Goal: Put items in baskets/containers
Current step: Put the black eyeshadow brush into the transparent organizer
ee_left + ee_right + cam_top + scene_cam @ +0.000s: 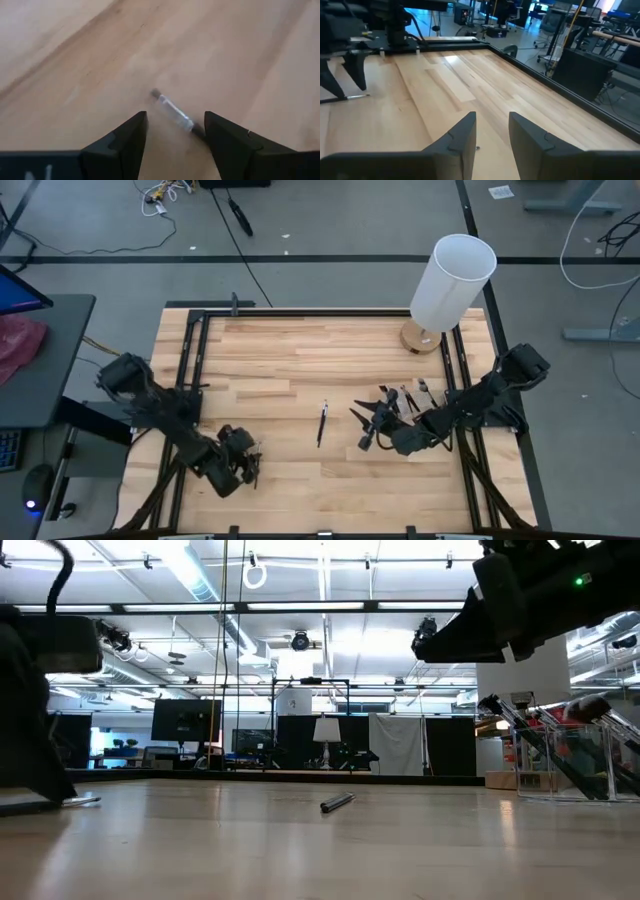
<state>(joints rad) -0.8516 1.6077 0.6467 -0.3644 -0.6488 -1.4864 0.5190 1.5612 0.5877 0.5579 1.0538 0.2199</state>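
Observation:
One dark brush with a silver ferrule (172, 110) lies on the table at the near left, between the open fingers of my left gripper (175, 137). My left gripper (243, 468) points down at it, and the brush also shows in the low view (75, 802). A second brush (322, 423) lies loose at mid-table. Several brushes (395, 402) lean in the clear holder (585, 755) at the right. My right gripper (370, 430) hovers beside the holder, raised off the table, open by a narrow gap (492, 132) and empty. My left gripper comes from above with a finger on either side of the brush, lying across it. The brush's dark handle (199, 131) runs up to the inner edge of one finger (220, 137). I cannot tell whether they touch. The brush lies flat on the table.
A tall white cylinder on a round wooden base (450, 280) stands at the far right. A dark metal frame (190, 350) runs along the table's left, far and right edges. Bare wood (290, 360) lies between the two arms.

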